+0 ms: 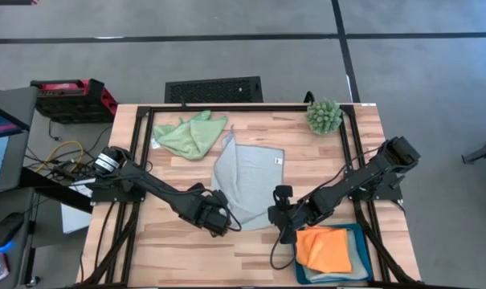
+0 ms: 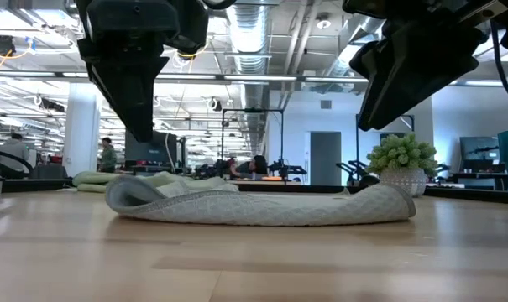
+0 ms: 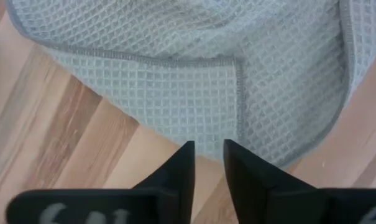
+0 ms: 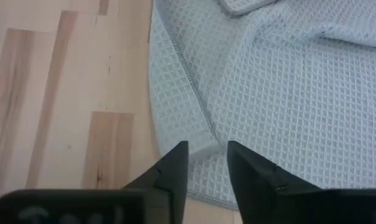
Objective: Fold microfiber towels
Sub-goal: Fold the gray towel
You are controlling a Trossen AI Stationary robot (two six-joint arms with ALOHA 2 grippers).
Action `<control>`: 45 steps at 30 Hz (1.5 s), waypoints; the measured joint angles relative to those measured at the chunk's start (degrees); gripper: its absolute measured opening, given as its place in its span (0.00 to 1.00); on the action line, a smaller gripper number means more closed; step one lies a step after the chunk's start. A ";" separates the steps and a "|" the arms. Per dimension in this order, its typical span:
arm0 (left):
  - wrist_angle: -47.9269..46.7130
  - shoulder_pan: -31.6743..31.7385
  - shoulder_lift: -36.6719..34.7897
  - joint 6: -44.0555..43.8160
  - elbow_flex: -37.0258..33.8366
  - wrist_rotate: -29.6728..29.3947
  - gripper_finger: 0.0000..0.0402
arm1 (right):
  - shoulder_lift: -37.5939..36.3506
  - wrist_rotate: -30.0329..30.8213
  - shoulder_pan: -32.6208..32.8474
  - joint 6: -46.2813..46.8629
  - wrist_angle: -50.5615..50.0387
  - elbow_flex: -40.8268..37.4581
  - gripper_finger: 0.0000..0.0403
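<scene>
I'm looking at my table (image 1: 186, 249): light wood planks w/ streaky grain, smooth, matt finish. The blue-grey towel (image 1: 247, 181) is showing as soft waffle-weave cloth, stitched hem, matt. The light green towel (image 1: 186, 136), far left, is looking like fluffier cloth. The orange towel (image 1: 327, 247), near right, is reading as flat matt cloth in a teal tray (image 1: 365, 241), prob. rigid plastic. My fingers (image 3: 181, 165) are looking like matt black plastic.

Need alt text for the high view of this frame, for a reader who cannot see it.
Seen from above, the left gripper and right gripper sit at the near corners of a partly folded blue-grey towel mid-table. A crumpled light green towel lies behind it, and an orange towel rests in a teal tray at the right front.
</scene>
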 joint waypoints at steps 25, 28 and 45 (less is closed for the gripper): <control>6.82 1.09 8.38 20.78 0.11 3.65 0.28 | -0.04 0.34 -2.67 2.47 0.04 0.07 0.49; 6.44 0.90 7.81 20.76 0.46 4.41 0.28 | -0.04 0.32 -2.67 2.47 0.03 0.07 0.49; 5.74 0.26 9.44 22.70 0.52 3.62 0.28 | -0.04 0.32 -2.67 2.56 0.50 0.07 0.47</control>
